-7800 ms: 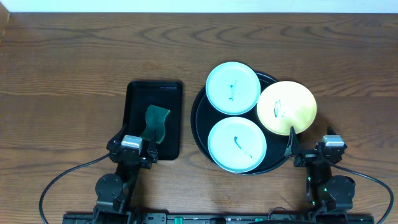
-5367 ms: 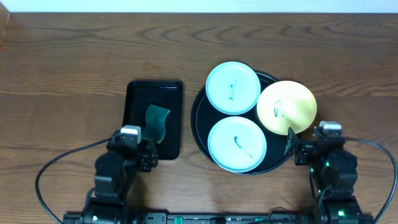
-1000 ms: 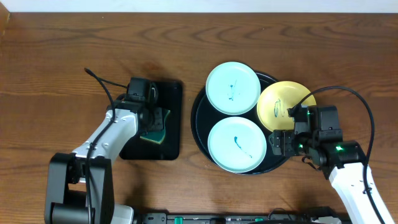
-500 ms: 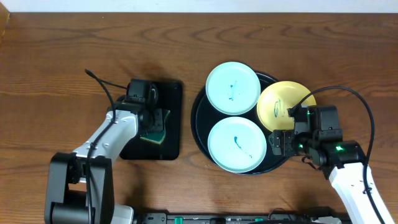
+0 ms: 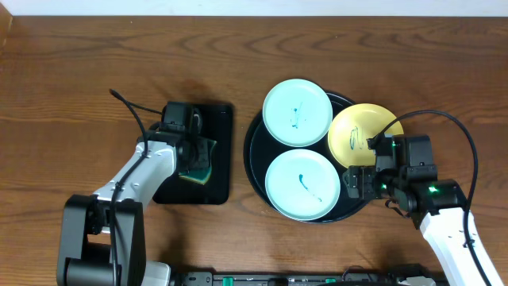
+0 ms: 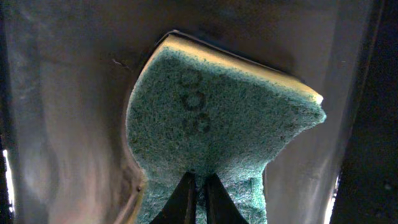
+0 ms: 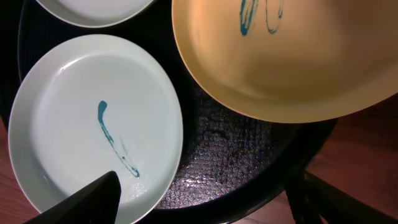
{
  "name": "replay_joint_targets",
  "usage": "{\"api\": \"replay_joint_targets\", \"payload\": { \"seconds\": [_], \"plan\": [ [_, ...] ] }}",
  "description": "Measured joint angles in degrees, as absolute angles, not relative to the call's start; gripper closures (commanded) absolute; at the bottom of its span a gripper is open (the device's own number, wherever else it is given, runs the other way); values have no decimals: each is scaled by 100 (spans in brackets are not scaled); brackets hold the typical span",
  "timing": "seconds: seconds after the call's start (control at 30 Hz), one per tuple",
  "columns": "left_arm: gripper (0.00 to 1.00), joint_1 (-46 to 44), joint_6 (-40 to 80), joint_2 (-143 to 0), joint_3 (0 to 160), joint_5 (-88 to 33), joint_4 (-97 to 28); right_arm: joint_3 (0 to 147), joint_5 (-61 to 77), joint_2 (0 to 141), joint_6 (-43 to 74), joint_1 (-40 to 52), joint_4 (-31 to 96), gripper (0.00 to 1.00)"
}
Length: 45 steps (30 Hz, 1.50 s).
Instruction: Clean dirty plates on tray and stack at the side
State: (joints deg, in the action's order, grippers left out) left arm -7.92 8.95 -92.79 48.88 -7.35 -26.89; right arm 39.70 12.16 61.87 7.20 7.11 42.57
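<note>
Tbl: 3 plates, 1 rnd tray

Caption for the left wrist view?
Left gripper pinching the green sponge inside the small black tray.

My two arms had white shells over the long links, the left arm and the right arm alike, with black housings at every joint. A thin black cable arched off the left wrist. A longer black cable looped above the right wrist, where a small green light glowed. My left fingers were slim dark wedges, and my right fingers were broader and matte black.
</note>
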Motion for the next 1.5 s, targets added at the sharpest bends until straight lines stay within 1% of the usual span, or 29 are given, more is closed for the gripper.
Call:
{"api": "replay_joint_targets", "payload": {
  "seconds": [0.27,0.5,0.53,0.57,0.6,0.63,0.67,0.83,0.97,1.17,1.23,1.27,1.3,1.33,1.37,1.5],
  "plan": [
    [92,-792,895,-8971,4880,-733,-2757,3970,1216,6187,720,711,4254,16],
    [92,-792,956,-8053,4877,-735,-2816,3970,1214,6187,720,711,4254,16],
    [89,-792,1028,-7929,4877,-735,-2832,3970,1214,6187,720,711,4254,16],
    [75,-792,1057,-7894,4877,-735,-2862,3970,1214,6187,720,711,4254,16],
    [64,-792,1076,-7885,4877,-738,-2897,3970,1214,6187,720,711,4254,16],
    [60,-792,1087,-7891,4877,-738,-2936,3970,1214,6187,720,711,4254,16],
    [54,-792,1118,-7929,4869,-738,-2952,3970,1214,6187,720,711,4254,16],
    [52,-792,1181,-8261,4823,-738,-2941,3970,1214,6187,720,711,4252,16],
    [52,-792,1160,-8820,4818,-742,-2845,3970,1214,6187,720,711,4252,16],
    [52,-803,1044,-9292,4821,-760,-2646,3970,1214,6187,720,711,4248,15],
    [55,-803,1039,-9400,4838,-755,-2606,3970,1214,6187,720,711,4248,15],
    [65,-801,1039,-9487,4849,-757,-2582,3970,1214,6187,720,711,4246,16],
    [81,-799,1033,-9574,4886,-762,-2578,3970,1214,6187,720,711,4241,15],
    [89,-797,1013,-9594,4901,-781,-2589,3970,1214,6187,720,711,4237,15],
    [92,-801,1024,-9614,4921,-888,-2578,3970,1212,6187,720,711,4237,15],
    [92,-840,1013,-9633,4950,-1046,-2569,3970,1205,6187,720,711,4235,15]
  ]
}}
